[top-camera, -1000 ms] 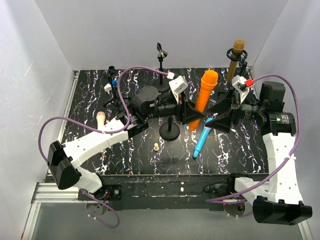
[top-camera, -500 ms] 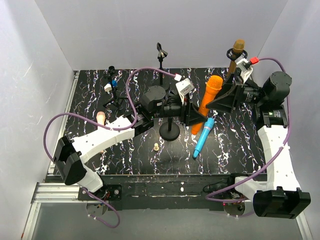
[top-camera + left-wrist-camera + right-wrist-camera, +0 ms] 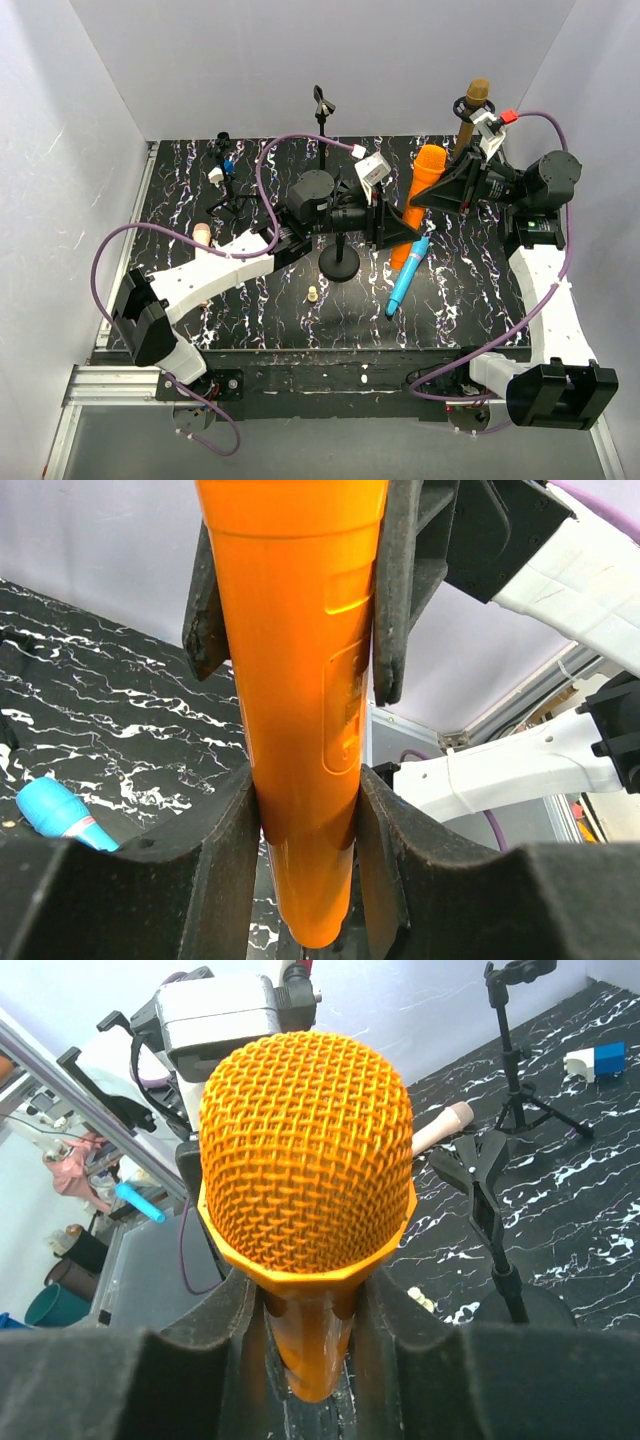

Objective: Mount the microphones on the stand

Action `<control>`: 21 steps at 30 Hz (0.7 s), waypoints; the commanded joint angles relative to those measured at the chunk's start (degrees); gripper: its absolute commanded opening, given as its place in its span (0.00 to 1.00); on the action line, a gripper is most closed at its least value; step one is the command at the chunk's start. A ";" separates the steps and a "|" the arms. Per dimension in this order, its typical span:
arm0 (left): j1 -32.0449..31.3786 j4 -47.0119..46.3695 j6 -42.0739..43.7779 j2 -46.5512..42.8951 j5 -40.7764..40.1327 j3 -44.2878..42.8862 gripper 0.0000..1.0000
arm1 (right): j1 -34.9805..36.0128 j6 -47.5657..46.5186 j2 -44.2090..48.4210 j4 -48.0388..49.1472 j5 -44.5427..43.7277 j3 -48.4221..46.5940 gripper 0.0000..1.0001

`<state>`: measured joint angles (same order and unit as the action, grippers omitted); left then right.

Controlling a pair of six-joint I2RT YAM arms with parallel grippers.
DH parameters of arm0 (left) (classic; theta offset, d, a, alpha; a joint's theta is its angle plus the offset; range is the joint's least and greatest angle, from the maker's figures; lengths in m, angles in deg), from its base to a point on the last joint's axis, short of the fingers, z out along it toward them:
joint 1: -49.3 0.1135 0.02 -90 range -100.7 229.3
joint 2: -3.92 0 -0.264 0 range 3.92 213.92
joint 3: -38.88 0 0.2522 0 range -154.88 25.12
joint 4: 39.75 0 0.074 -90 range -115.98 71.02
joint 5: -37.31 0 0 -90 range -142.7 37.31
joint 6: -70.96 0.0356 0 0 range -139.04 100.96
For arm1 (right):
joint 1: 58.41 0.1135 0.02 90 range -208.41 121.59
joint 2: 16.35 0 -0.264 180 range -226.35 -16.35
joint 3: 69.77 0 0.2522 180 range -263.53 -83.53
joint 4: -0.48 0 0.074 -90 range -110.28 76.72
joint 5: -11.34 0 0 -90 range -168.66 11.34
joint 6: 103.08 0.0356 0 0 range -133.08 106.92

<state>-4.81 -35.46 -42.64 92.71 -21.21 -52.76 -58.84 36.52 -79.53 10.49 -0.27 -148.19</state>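
The orange microphone [image 3: 424, 192] stands tilted above the table, held from both sides. My left gripper [image 3: 397, 230] is shut on its lower body [image 3: 300, 680], and its fingers [image 3: 225, 850] press both flanks. My right gripper [image 3: 437, 192] is shut just under the mesh head [image 3: 305, 1160]. The light blue microphone [image 3: 407, 277] lies flat on the table below them. At the back right the golden-brown microphone [image 3: 475, 102] sits upright in a stand's ring. The pale pink microphone [image 3: 202, 238] shows partly beside the left arm. A black round-base stand [image 3: 340, 262] rises under the left wrist.
A tall tripod stand [image 3: 322, 112] is at the back centre, and a small black stand with a blue-and-white block [image 3: 222, 172] at the back left. A tiny beige peg [image 3: 313, 294] lies near the round base. White walls close in the marbled black table [image 3: 300, 320].
My right gripper moved up a little to the orange microphone's head end and shut on it. The left gripper kept its hold and tipped the microphone more upright.
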 commanded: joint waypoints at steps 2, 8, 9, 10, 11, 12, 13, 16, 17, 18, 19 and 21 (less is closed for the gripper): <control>-0.30 -2.30 -0.04 -0.90 -1.51 -1.30 0.00 | 0.25 2.17 0.60 3.30 0.27 0.68 0.02; 0.32 2.79 1.44 -5.99 -8.18 -0.25 0.81 | 0.34 -10.53 0.69 -7.29 0.62 -1.86 0.01; 0.84 4.01 2.14 -7.22 -8.80 0.45 0.95 | 0.34 -15.11 0.60 -13.08 0.10 -3.61 0.01; 1.54 5.16 2.85 -8.80 -8.98 0.89 0.98 | 0.34 -20.89 0.43 -18.09 -0.69 -5.37 0.01; 3.11 6.65 3.90 -10.90 -8.55 1.33 0.98 | 0.34 -26.87 0.25 -23.63 -1.83 -6.86 0.01; 4.09 8.32 4.52 -11.79 -7.76 1.77 0.98 | 0.34 -31.45 -0.10 -28.99 -3.14 -8.62 0.01; 5.49 9.12 5.22 -13.45 -6.62 2.21 0.98 | 0.34 -35.41 -0.36 -32.78 -4.29 -9.86 0.01; 10.50 17.53 9.07 -18.46 -4.33 3.09 0.98 | 0.25 -41.95 -1.07 -37.66 -7.37 -11.45 0.01; 11.99 19.39 11.09 -19.61 -3.72 3.44 0.98 | 0.34 -42.74 -1.24 -37.57 -8.16 -11.28 0.01; 13.40 21.84 13.90 -20.41 -2.67 3.27 0.98 | 0.25 -43.10 -1.42 -37.13 -9.04 -11.10 0.01; 15.15 24.74 17.06 -20.76 -1.87 2.92 0.98 | 0.25 -43.19 -1.60 -35.91 -9.74 -10.66 0.01; 16.48 31.24 25.13 -20.24 -2.13 0.99 0.98 | 0.34 -43.36 -1.95 -34.06 -11.41 -9.87 0.01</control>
<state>9.22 -18.48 -32.06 73.37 -25.73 -49.99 -58.66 -0.26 -80.56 -22.12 -7.09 -157.35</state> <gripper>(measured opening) 0.982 0.437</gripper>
